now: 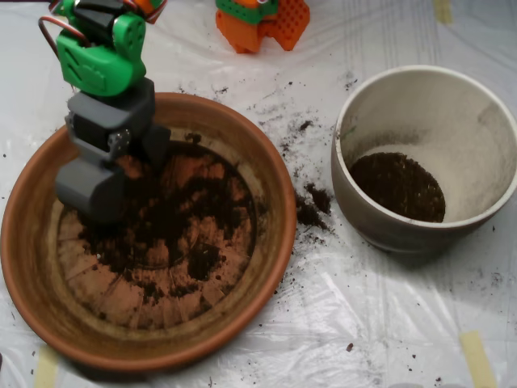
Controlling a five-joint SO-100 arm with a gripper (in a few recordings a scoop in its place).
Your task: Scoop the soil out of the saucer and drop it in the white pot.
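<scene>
1. Where the scoop (90,190) sits low at the left inner side of the saucer (275,234), its grey shells appear partly open; its contents are hidden.
2. Its lower end meets the soil (174,218) spread over the saucer's ridged base.
3. The white pot (485,186) stands to the right, apart from the saucer, with dark soil at its bottom.
4. Spilled crumbs (311,208) lie on the plastic sheet (388,315) between them.
</scene>
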